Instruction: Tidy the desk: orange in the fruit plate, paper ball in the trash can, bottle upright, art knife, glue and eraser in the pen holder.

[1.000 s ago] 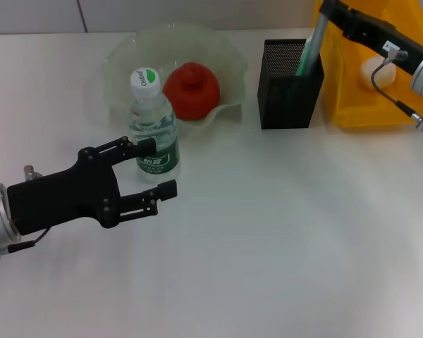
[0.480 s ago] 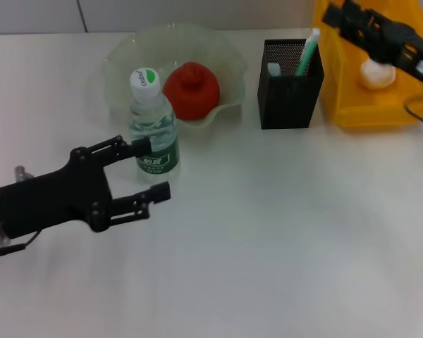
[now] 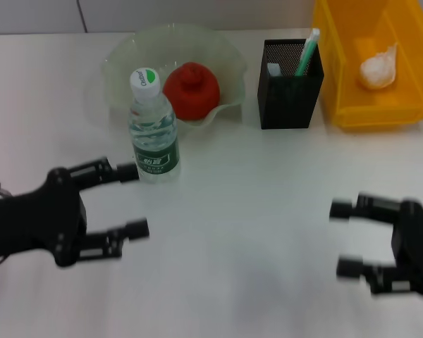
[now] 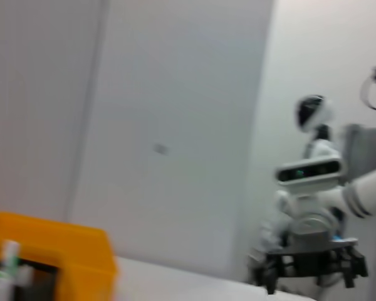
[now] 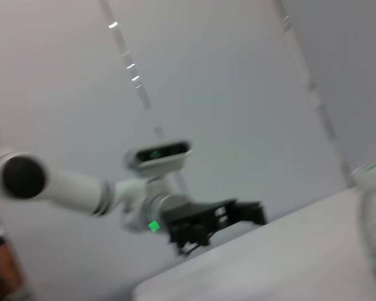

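Nearest the robot, both grippers hang well above the bare white table [image 3: 240, 232], well apart from each other. Left gripper [image 3: 132, 201] at the near left: black body lying roughly level, fingers pointing toward the right and slightly away, jaws spread wide with nothing between them; its upper fingertip [image 3: 127, 172] sits just short of the bottle, well above its base, contact not clear. Right gripper [image 3: 344, 237] at the near right, blurred: fingers pointing left toward the centre, jaws wide and empty. Next out, the bottle [image 3: 154, 134] stands upright, long axis vertical, white-green cap uppermost, green label facing the camera, just in front of the fruit plate's near rim. Behind it the fruit plate [image 3: 120, 60], pale green with a ruffled edge, holds the orange [image 3: 191, 88], knobbly bump upward, resting right of the plate's middle. To the right, the pen holder [image 3: 289, 98] stands upright with a green-and-white stick [image 3: 307, 51] leaning out toward the right and a small pale block [image 3: 273, 69] at its left inner edge; what else is inside cannot be told. Farthest right, touching or nearly touching the holder, the trash can [image 3: 345, 77], with the paper ball [image 3: 378, 69] lying on its floor.
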You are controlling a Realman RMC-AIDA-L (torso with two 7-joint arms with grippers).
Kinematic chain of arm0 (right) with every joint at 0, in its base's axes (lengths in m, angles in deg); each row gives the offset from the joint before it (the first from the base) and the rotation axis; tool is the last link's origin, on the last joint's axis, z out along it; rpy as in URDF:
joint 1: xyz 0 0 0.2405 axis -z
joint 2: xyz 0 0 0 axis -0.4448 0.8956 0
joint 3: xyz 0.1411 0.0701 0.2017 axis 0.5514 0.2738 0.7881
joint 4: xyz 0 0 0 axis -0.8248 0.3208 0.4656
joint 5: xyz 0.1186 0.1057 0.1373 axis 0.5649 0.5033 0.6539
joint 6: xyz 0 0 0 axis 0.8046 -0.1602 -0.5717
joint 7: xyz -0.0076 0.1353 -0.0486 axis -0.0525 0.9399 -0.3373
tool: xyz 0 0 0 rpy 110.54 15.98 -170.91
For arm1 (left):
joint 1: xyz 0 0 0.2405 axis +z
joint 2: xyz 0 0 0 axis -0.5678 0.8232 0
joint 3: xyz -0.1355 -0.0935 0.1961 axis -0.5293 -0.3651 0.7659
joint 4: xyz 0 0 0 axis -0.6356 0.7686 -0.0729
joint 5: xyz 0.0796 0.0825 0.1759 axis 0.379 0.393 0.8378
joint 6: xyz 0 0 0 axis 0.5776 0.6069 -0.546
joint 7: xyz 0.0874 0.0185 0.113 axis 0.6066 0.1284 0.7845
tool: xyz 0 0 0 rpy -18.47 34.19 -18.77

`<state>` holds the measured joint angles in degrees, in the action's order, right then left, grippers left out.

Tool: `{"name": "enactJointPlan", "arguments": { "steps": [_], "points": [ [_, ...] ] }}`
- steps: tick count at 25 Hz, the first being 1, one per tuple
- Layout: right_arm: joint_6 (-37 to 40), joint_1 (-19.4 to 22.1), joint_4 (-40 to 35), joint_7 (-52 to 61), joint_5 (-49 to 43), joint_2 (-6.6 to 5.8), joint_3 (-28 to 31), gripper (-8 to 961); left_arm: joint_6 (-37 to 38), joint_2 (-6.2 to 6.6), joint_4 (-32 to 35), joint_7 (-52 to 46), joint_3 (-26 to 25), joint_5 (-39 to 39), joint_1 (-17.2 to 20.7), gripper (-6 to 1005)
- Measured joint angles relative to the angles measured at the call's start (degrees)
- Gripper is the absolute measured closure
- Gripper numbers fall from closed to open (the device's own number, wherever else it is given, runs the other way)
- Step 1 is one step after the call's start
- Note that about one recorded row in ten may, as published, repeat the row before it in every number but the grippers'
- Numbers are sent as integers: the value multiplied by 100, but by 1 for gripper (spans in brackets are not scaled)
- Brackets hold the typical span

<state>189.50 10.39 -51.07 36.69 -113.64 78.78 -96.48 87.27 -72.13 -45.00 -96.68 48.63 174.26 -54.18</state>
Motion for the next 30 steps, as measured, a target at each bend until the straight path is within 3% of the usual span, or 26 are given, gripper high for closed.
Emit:
{"name": "enactJointPlan", "arguments": {
  "steps": [4, 30],
  "points": [
    [51, 130, 13, -104, -176, 71, 30, 115, 175, -1, 147, -176, -41, 309, -2, 200],
    [10, 73, 132, -111, -170, 124, 76, 115, 252, -19, 192, -297, -48, 443, 25, 200]
  ]
}}
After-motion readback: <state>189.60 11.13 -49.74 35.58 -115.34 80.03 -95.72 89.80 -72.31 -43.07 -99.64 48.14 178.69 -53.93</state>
